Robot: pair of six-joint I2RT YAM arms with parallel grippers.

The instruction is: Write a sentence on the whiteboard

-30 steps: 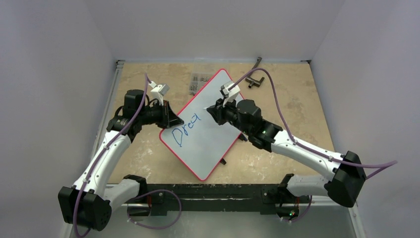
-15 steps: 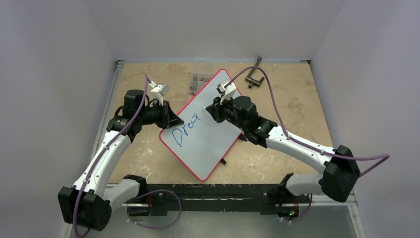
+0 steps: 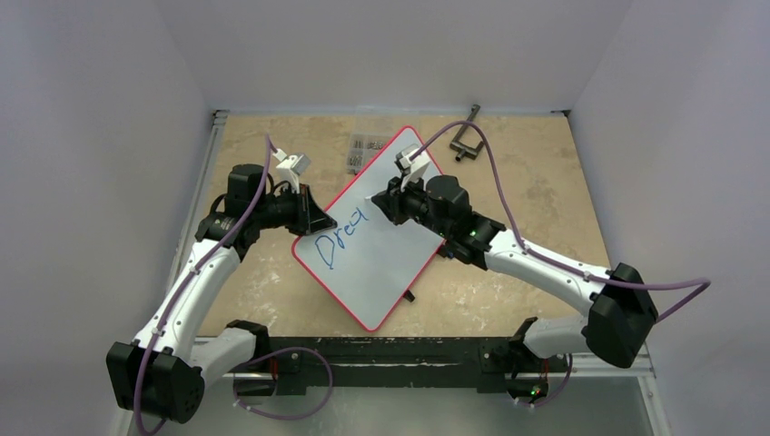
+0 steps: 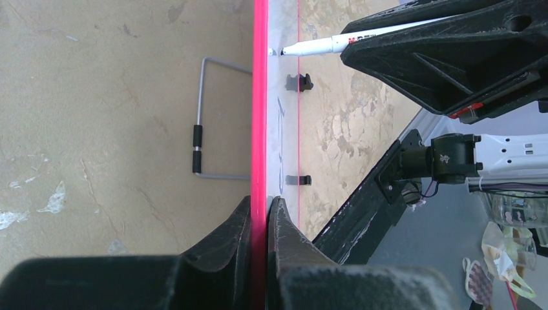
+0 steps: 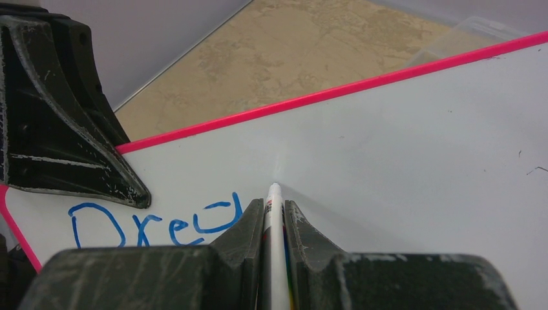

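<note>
R pincer [image 5: 273, 205] grips marker [image 5: 274, 194], L pincer [image 4: 260, 201] whiteboard [image 3: 377, 263]

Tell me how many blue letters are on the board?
4, on the whiteboard: D nearest the left claw, then r, e, and a beside the marker tip. None seems hidden.

top: overhead, far | wrists: close, both facing whiteboard [image 5: 420, 129]
</note>
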